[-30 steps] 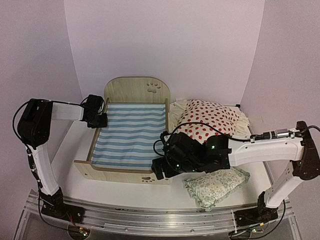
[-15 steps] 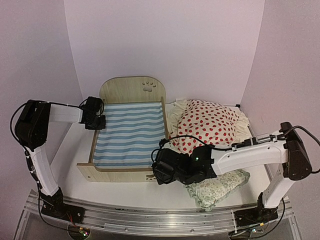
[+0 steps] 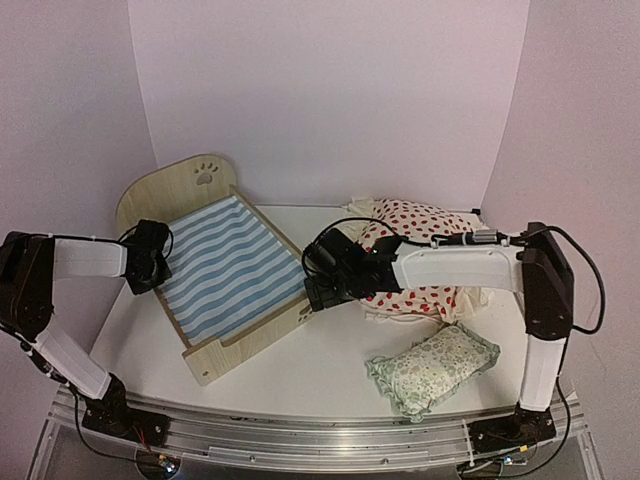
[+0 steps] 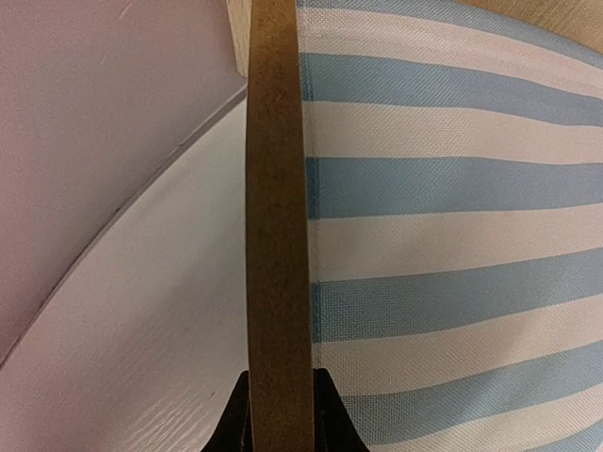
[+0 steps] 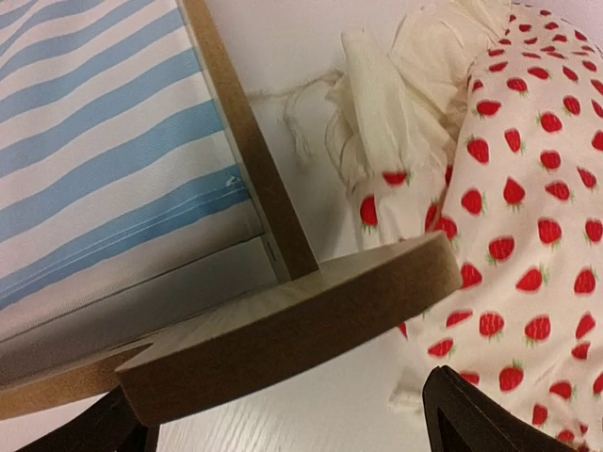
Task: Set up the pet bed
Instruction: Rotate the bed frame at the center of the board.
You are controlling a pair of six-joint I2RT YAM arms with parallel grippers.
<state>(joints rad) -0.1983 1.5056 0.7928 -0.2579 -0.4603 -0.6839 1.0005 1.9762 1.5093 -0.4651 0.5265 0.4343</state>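
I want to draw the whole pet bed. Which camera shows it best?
The top camera: the pet bed shows almost whole there, headboard, paw print and striped base. The left wrist camera sees just one wooden side rail and stripes, the right wrist camera only a footboard corner beside the strawberry cushion.

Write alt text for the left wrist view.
Close-up along a light-wood side rail of the pet bed, pinched at the bottom between the dark left fingers. Its blue-and-white striped fabric fills the right; the white table and a pale wall lie left.
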